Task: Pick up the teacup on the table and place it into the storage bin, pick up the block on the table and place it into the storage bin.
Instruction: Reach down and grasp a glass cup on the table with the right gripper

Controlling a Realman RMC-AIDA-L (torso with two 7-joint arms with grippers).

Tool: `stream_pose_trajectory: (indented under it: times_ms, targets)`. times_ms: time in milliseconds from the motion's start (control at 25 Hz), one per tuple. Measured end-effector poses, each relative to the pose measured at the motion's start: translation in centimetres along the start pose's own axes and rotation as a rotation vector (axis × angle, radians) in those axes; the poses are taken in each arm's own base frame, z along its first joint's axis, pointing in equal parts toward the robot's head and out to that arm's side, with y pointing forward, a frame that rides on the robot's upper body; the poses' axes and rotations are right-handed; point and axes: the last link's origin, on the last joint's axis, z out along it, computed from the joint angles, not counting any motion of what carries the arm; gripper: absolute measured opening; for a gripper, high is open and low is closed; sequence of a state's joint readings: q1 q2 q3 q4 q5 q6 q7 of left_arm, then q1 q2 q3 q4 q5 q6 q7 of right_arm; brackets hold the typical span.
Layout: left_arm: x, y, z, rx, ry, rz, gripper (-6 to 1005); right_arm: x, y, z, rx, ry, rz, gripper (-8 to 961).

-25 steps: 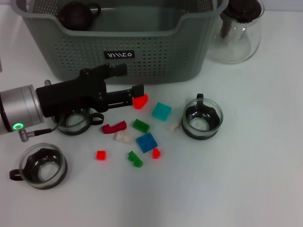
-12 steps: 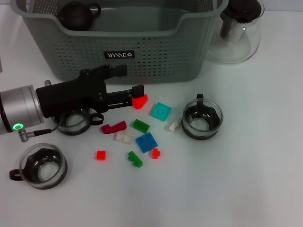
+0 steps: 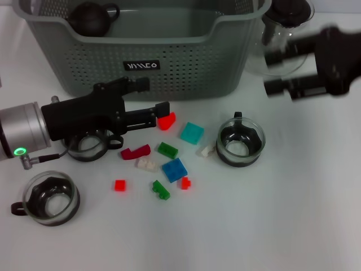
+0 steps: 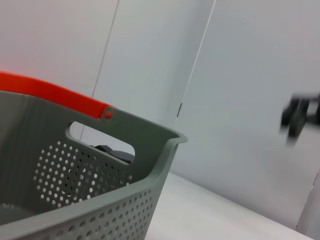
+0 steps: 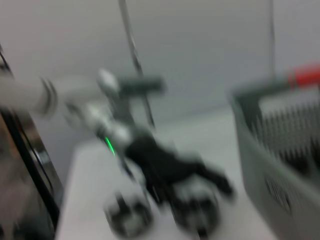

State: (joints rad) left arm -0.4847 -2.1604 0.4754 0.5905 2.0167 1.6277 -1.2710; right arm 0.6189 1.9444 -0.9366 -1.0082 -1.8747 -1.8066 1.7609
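Just past the tips of the left end effector [image 3: 164, 116], a red block [image 3: 167, 121] rests just in front of the storage bin [image 3: 186, 73], below its black label [image 3: 142, 65] and on the white worktop [image 3: 271, 214]. The fingers are open and empty, and the black arm reaches in from the left with a green light on its silver collar. Under the arm sits one teacup [image 3: 89, 142], partly hidden by it; a second teacup [image 3: 51, 197] stands nearer the front left, and a third teacup [image 3: 241, 142] stands to the right of the loose blocks. Between the cups lie a teal block [image 3: 192, 132], a green block [image 3: 167, 149], a blue block [image 3: 175, 169], a dark red piece [image 3: 135, 152], a white one [image 3: 146, 164] and a few small red and green bits. Inside the bin, at its back left corner, rests a dark teapot [image 3: 90, 17]. A clear glass teapot [image 3: 285, 42] with a black lid stands just right of the bin. The right end effector [image 3: 274, 72] appears blurred at the upper right, in front of that glass teapot, its two fingers spread apart and empty.
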Motion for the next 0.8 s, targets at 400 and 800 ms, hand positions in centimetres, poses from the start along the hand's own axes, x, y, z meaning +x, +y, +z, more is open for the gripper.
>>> stream_pose_trajectory:
  times_ms: [400, 800]
  targets:
    - [0.0, 0.0, 0.1, 0.001, 0.006, 0.001, 852, 3.7, -0.5, 3.6, 0.016, 0.298, -0.013, 617]
    - [-0.4, 0.1, 0.4, 0.007, 0.006, -0.020, 851, 2.8, -1.1, 7.1, 0.005, 0.509, -0.054, 611]
